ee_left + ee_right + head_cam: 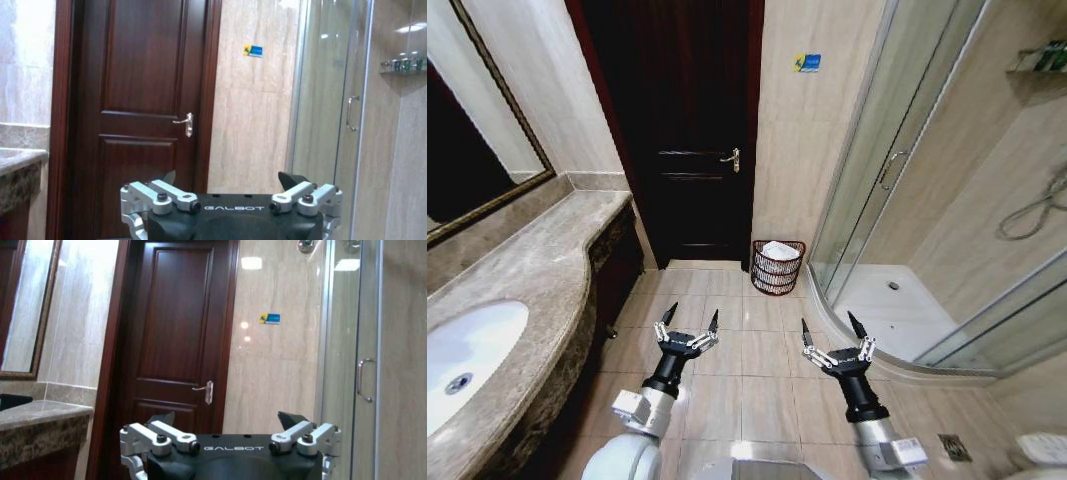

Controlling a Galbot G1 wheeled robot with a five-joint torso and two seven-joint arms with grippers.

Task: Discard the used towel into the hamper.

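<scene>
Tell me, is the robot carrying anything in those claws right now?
No. The left gripper and right gripper are both open and empty above the floor tiles. A white towel already lies in the hamper by the door.

The room is bright and the light comes from above. White spots of glare shine on the tiled wall (267,355) beside the dark door (177,335), and the floor tiles (757,350) gleam. The door is so dark its panels are hard to see in the head view. Lines bend near that view's edges. The left wrist view looks a bit soft and grainy
</scene>
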